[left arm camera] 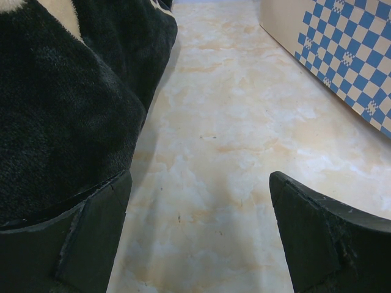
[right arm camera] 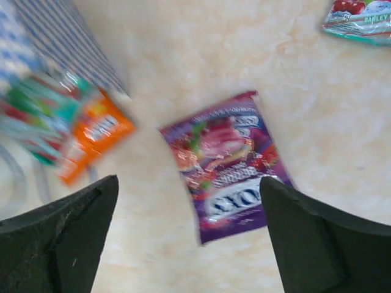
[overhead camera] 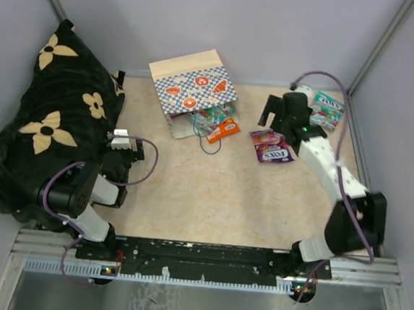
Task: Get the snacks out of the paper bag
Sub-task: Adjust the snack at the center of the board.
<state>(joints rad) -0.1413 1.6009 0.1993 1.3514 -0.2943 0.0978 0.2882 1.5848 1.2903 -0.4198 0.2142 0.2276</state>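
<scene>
- While both claws stand released and empty, we judge the step in hand to be a fresh reach to the bag's mouth. In the top view, the cream paper bag (overhead camera: 192, 88) with blue-white checks and orange-red ovals lies on its side at the far middle of the beige marbled tabletop (overhead camera: 210, 199). Its long axis slants from far left to near right, and its mouth faces near right.
- A small glossy orange pouch (overhead camera: 225, 130) pokes out of that mouth. A flat purple pouch (overhead camera: 271, 147) lies clear to the right, and a teal pouch (overhead camera: 327, 110) lies farther right. The right claw (overhead camera: 274, 119) hovers between those two, and the left claw (overhead camera: 119, 144) sits beside the black cloth with cream flowers (overhead camera: 50, 119).
- In the left wrist view, the left claw (left arm camera: 200, 183) gapes over bare tabletop, the black cloth pressing against its left finger. We would leave it parked.
- The right wrist view is blurred. The right claw (right arm camera: 188, 183) spreads wide above the purple pouch, which lies flat and ungripped, its long axis tilting from upper left to lower right with the white logo at the lower end.
- We would swing left to the orange pouch, which angles from lower left to upper right. We would come in low, close across its narrow width at the free end, and keep off the thin blue cord handles (overhead camera: 209, 146).
</scene>
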